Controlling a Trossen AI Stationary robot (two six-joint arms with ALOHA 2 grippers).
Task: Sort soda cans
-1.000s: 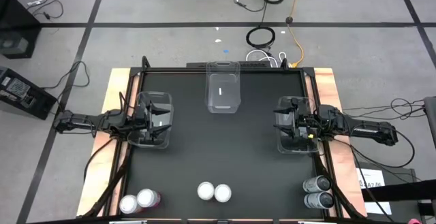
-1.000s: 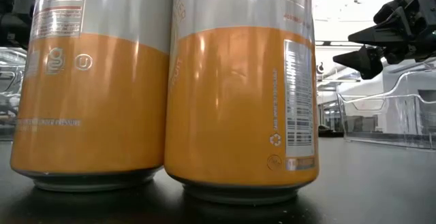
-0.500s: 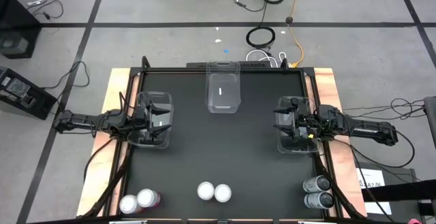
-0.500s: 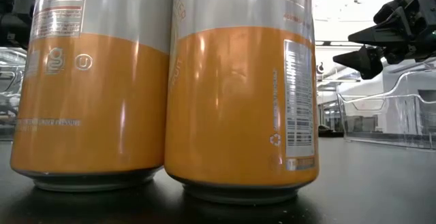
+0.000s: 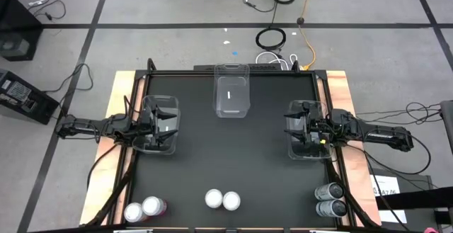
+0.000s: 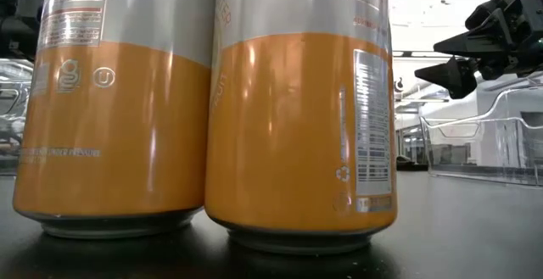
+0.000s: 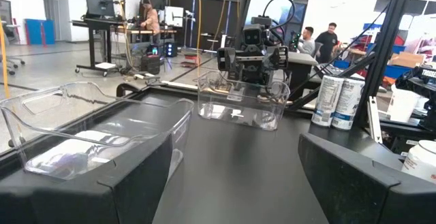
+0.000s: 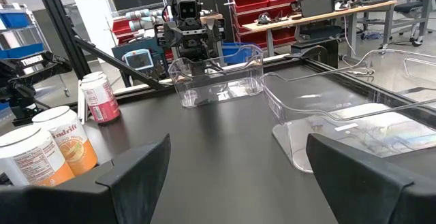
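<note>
Six soda cans stand upright on their bases along the table's near edge. Two pink ones (image 5: 144, 208) are at the left, two orange ones (image 5: 222, 200) in the middle and two grey ones (image 5: 330, 199) at the right. In the low view the orange pair (image 6: 204, 109) fills the picture. My left gripper (image 5: 164, 124) hangs open and level over a clear bin (image 5: 157, 142) at the table's left side. My right gripper (image 5: 291, 128) hangs open and level over a clear bin (image 5: 306, 150) at the right side. Both are far from the cans.
A third clear bin (image 5: 232, 95) stands at the far middle of the black table (image 5: 233, 155). A black frame rail (image 5: 233, 72) runs around the table. People and benches show in the room beyond the table in the left wrist view.
</note>
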